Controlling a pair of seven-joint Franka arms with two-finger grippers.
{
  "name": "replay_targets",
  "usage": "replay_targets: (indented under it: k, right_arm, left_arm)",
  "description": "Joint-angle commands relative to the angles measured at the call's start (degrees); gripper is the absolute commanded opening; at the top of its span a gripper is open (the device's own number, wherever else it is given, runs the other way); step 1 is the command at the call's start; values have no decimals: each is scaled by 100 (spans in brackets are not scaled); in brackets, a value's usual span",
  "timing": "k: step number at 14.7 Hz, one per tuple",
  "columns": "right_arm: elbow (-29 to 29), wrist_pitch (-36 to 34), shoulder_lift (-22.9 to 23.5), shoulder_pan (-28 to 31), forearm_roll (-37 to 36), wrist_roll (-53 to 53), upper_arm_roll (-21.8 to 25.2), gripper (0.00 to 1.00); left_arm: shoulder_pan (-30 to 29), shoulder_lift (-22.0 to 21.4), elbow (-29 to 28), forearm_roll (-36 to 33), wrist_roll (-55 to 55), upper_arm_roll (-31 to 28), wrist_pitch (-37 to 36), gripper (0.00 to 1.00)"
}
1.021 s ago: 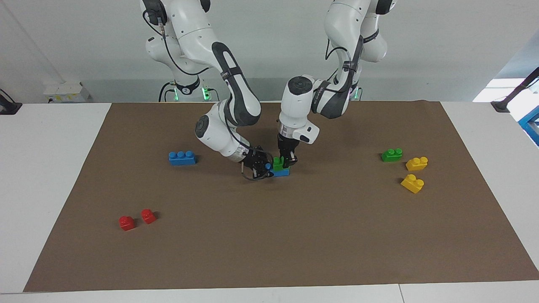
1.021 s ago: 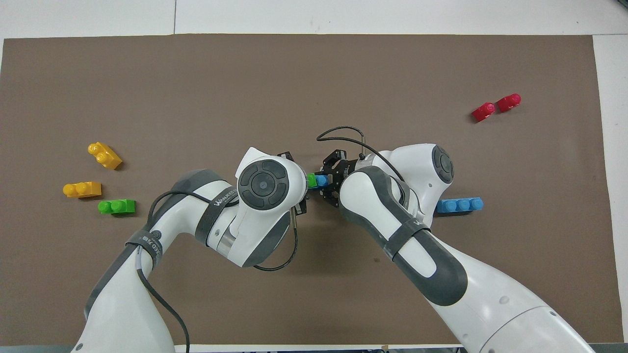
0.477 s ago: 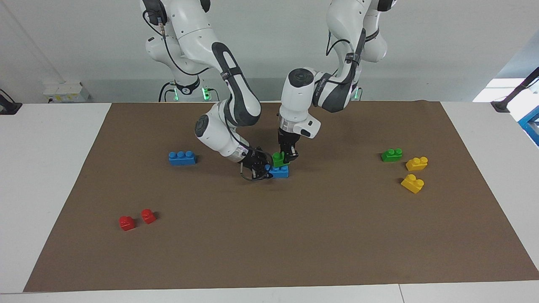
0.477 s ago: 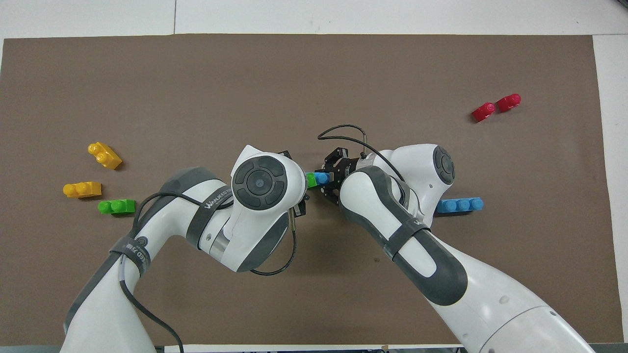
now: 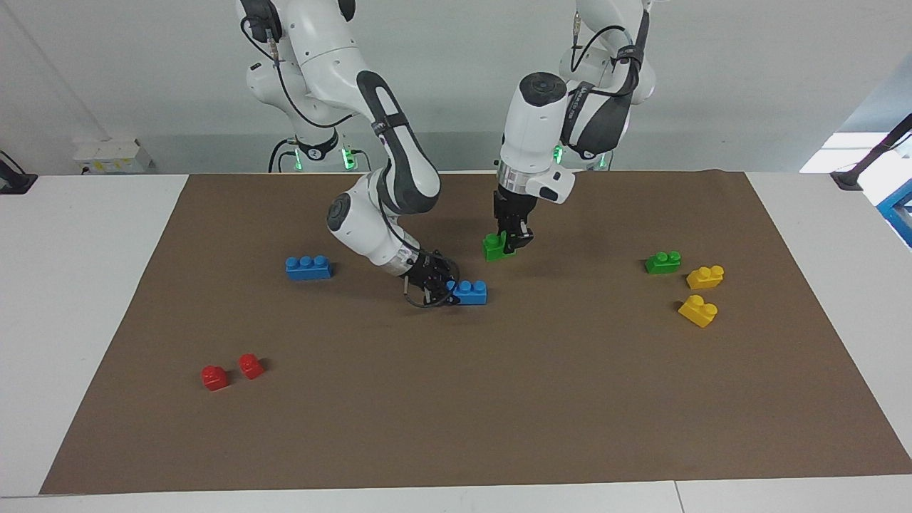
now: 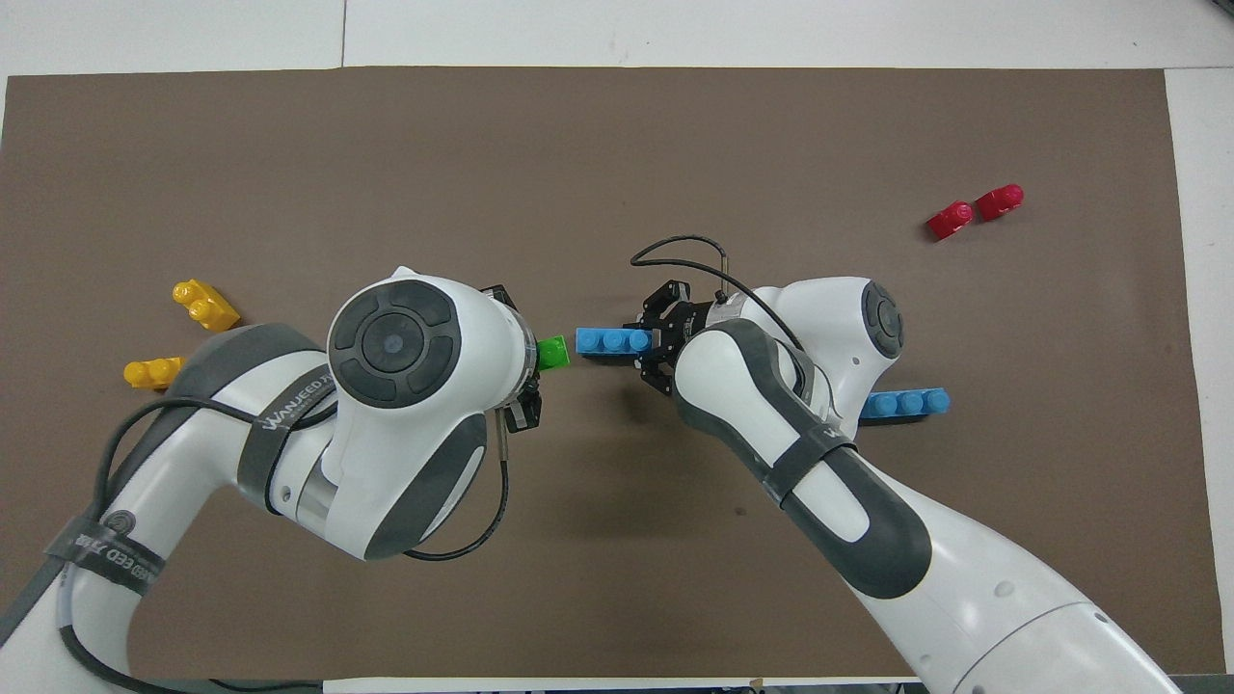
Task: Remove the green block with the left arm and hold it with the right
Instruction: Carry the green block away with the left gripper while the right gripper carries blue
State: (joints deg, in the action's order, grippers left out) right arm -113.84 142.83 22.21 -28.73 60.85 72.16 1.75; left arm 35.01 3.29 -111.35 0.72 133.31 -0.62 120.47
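My left gripper [image 5: 511, 244] is shut on a green block [image 5: 494, 247] and holds it in the air over the mat, apart from the blue brick [image 5: 470, 291]. In the overhead view the green block [image 6: 553, 353] sticks out from under the left wrist, which hides the fingers. My right gripper [image 5: 446, 285] is low at the mat, shut on one end of the three-stud blue brick [image 6: 610, 340], which lies flat. A second green block [image 5: 662, 262] lies on the mat toward the left arm's end; the left arm hides it in the overhead view.
Two yellow bricks [image 5: 705, 276] [image 5: 697, 311] lie beside the second green block. Another blue three-stud brick [image 5: 308, 267] lies toward the right arm's end. Two red bricks [image 5: 214, 377] [image 5: 251, 365] lie farther from the robots at that end.
My left gripper has pulled the green block off the blue brick, lifting it up and toward the left arm's end. My right gripper has stayed shut on the blue brick on the mat.
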Motion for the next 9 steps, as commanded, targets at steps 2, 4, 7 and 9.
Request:
replay_targets:
  k: [2,4,7,9]
  right_arm:
    - [185,-1061,-577,901,-642,-44,-8,0]
    - [493,-1782,-587,1586,-1117,-96,-17,0]
    - [793,-2426,-525,2326,-1356,-376,-9,0]
    - [767,-2514,-525,2670,-1496,-544,-17,0]
  left_arm:
    - [-485,-170,-203,51,-1224,18,-173,0]
    - [-776,-206,-282,59,-1989,18,-234,0]
    - [-1425,-232,-414,103,-3385,18,-234,0]
    - [-1873,-293,-606,112,-4334,18,-199,0]
